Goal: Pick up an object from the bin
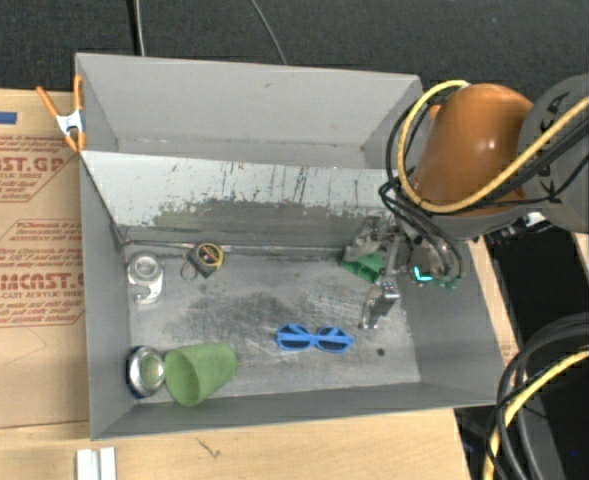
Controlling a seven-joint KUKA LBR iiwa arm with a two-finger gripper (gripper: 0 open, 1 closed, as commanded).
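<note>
My gripper (375, 271) is low over the right side of the bin, near the back wall. It is open, with one finger (378, 305) towards the front and the other (370, 236) towards the back. A small green flat piece (356, 265) lies on the floor between them, partly hidden by the gripper body. I cannot tell whether either finger touches it. A blue spectacle-shaped toy (314, 339) lies just in front of the gripper, to its left.
A green cup (200, 372) lies on its side at the front left beside a silver can (145, 370). A clear glass jar (144, 274) and a small brass-coloured ring (208, 257) sit at the back left. The arm's orange cover and cables hang over the bin's right wall.
</note>
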